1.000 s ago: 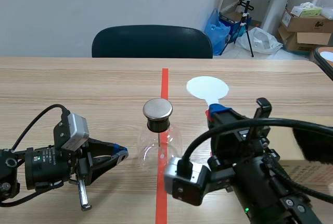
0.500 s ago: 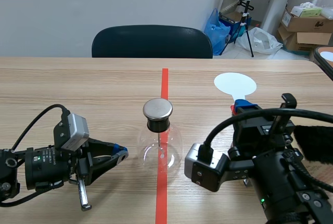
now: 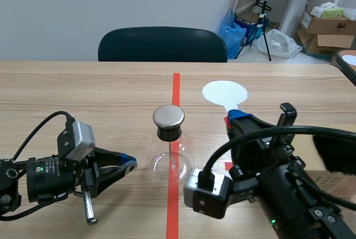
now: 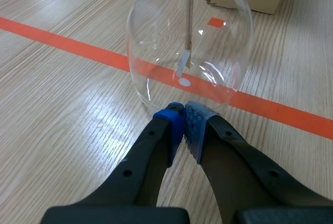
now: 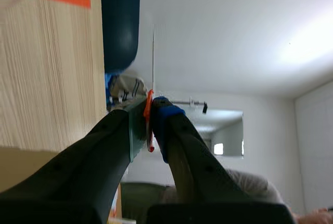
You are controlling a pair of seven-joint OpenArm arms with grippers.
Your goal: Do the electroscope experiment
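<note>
The clear round glass flask w/ black stopper and flat metal cap (image 3: pixel 168 118) is standing upright at mid-table, on the orange-red tape line (image 3: pixel 176 89). In the left wrist view a thin metal rod (image 4: pixel 189 10) is hanging down inside the flask (image 4: pixel 190 41), w/ a small pale leaf at its lower end.

The left gripper (image 3: pixel 127 166) is lying low over the table, just beside the flask on the left arm's side. Its fingers are pressing together w/ nothing btwn them, and the blue pads (image 4: pixel 176 117) are meeting right at the foot of the glass. Can't tell if they're touching it.

The right gripper (image 3: pixel 236 119) is sitting on the flask's other side, fingers pinching narrow on the orange-red stem of a white round flat paddle (image 3: pixel 225 93). The white disc is facing the scene camera, apart from the metal cap. In the right wrist view the paddle (image 5: pixel 149 114) is showing edge-on btwn the fingers of that gripper (image 5: pixel 148 125).

A dark chair (image 3: pixel 162 44) is standing behind the table's far edge. A black furry thing (image 3: pixel 336 153) is lying near the right arm, w/ a cardboard box (image 3: pixel 325 182) beside it.
</note>
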